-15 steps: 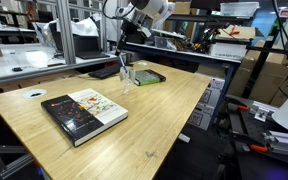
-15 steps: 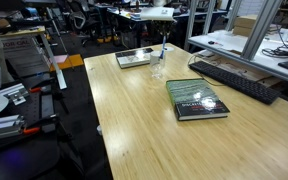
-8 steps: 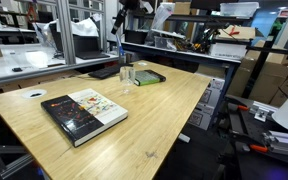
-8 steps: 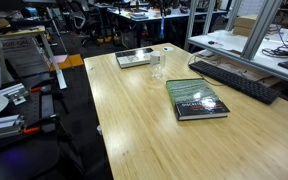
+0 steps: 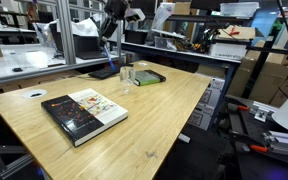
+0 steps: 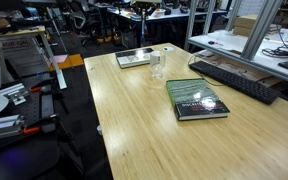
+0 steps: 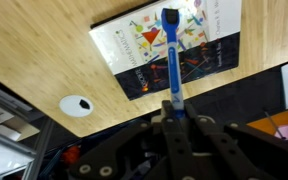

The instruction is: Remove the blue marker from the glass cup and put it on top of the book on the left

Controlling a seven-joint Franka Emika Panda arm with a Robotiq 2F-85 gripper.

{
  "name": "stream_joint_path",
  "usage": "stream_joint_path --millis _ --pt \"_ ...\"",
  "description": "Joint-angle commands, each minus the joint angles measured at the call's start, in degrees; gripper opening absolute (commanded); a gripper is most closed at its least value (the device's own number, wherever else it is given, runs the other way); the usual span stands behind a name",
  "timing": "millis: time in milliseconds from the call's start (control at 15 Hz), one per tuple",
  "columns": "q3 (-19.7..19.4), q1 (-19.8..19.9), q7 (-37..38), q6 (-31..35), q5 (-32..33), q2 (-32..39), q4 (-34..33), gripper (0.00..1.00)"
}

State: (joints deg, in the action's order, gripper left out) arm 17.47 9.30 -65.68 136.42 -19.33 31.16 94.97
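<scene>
The blue marker (image 7: 171,60) was out of the glass cup (image 5: 126,76) and held in the air. The gripper (image 7: 174,112) was clamped on one end of it, and the rest of the barrel stuck out freely beyond the jaws. In the wrist view the free end lined up over the pictured half of the book (image 7: 134,45), which lay flat on the tabletop (image 7: 44,50). In an exterior view the gripper (image 5: 108,30) hung well above the tabletop, with the cup and the green book (image 5: 148,77) just beside each other below it. The marker itself was small but visible there. The marker was judged light, stiff and smooth, so the end grip was adequate. A round barrel could roll once released, so it should be laid down low and flat, near the middle of the cover. The book (image 5: 84,112) sat well apart from the cup, with bare tabletop between them and nothing upright in the way. Its near corner lay close to the tabletop edge, so that side was the one to avoid. The glass cup (image 6: 156,66) was judged fragile and easily tipped.
</scene>
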Motion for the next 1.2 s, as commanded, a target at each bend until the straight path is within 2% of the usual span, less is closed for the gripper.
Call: stream_joint_path --millis 0,533,600,733,867,1133 --pt "-0.21 -1.38 -4.67 -6.09 0.21 7.96 -7.63 0.03" --pt "0.34 -5.25 -10.09 -17.49 3.52 23.78 -24.53 0.03" --pt "0.35 -5.43 -10.58 -19.23 3.69 24.8 -26.24 0.37" --pt "0.43 -5.21 -11.75 -20.98 3.34 25.83 -28.27 0.44" --pt "0.31 -4.69 -12.77 -21.03 2.8 25.93 -29.17 0.58" --pt "-0.52 -3.06 -13.47 -16.96 2.08 23.76 -27.39 0.87"
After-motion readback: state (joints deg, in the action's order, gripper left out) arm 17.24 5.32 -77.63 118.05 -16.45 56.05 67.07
